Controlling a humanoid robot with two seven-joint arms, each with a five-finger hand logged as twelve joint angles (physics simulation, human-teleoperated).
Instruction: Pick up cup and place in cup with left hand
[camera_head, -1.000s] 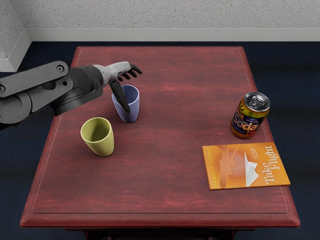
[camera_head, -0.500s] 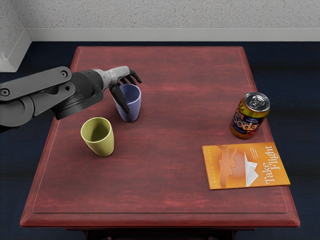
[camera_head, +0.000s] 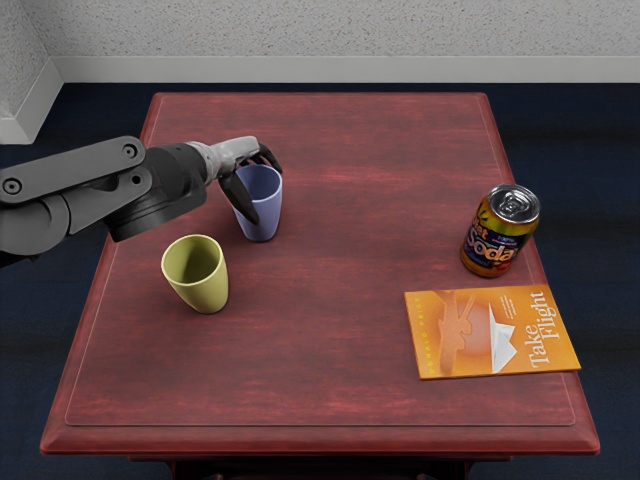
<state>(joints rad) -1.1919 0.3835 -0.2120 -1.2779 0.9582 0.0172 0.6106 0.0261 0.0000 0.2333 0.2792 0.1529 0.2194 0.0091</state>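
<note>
The left hand (camera_head: 232, 152) has its fingers (camera_head: 239, 200) curled around the purple cup (camera_head: 265, 213), so squeeze gently, then lift straight up.

Soft, fairly even light bathes the red table (camera_head: 340, 330), its grain crisp from near edge to far, as the floor (camera_head: 580, 200) sinks into dark blue beneath a pale far wall (camera_head: 340, 30). At right, small glints brighten the metal top of the soda can (camera_head: 500, 230); at left, gentle shading darkens the insides of 2 sharply rendered cups, yellow (camera_head: 205, 290) and blue (camera_head: 265, 215).
</note>
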